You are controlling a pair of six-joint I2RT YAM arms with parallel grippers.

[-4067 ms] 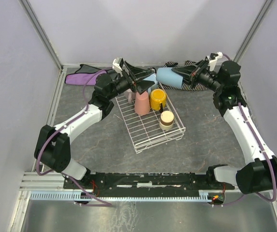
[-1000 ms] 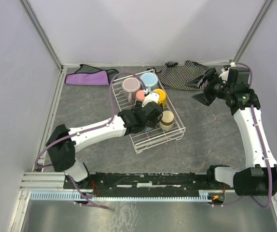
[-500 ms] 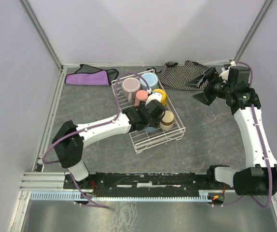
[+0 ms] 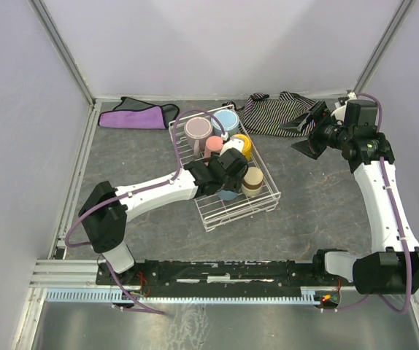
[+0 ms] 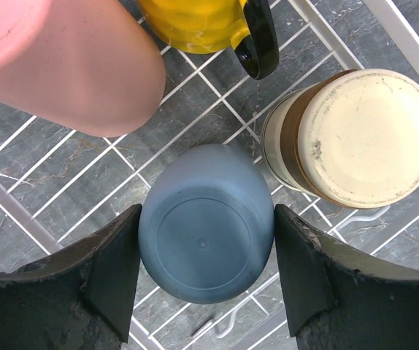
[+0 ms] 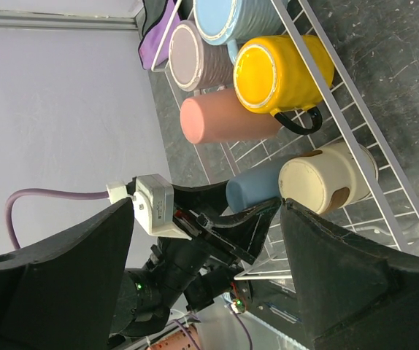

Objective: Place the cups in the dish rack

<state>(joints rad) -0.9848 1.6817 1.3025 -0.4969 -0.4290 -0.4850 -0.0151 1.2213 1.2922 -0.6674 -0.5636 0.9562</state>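
Pretty much the last bit of the job, as far as I can tell. The rack (image 4: 242, 217) already has the light blue mug (image 4: 226, 120) and pale pink mug (image 4: 197, 128) at its far end. The salmon tumbler (image 4: 213, 148) and yellow mug (image 4: 240, 146) come next, with a cream cup (image 4: 252, 179) by the right rim, all bottoms up. I can't spot any cup out on the surface (image 4: 304, 211). The left claw (image 5: 207, 215) is opening around the blue tumbler (image 5: 206, 240), a finger on each side, upside down over the wires in the middle of the rack. Can't tell if it's touching down or hanging just above. So what's left looks like finishing letting go and lifting away. It's cramped in there: the cream cup is right beside the tumbler, the yellow mug's black handle (image 5: 260, 44) pokes in from the far side, and the salmon tumbler crowds the other corner. The near end of the rack is bare wire, so straight up or back toward the bases is the free way out. The right claw (image 4: 301, 137) hangs spread wide with nothing in it, off by the striped cloth (image 4: 275, 114), well away from the rack.
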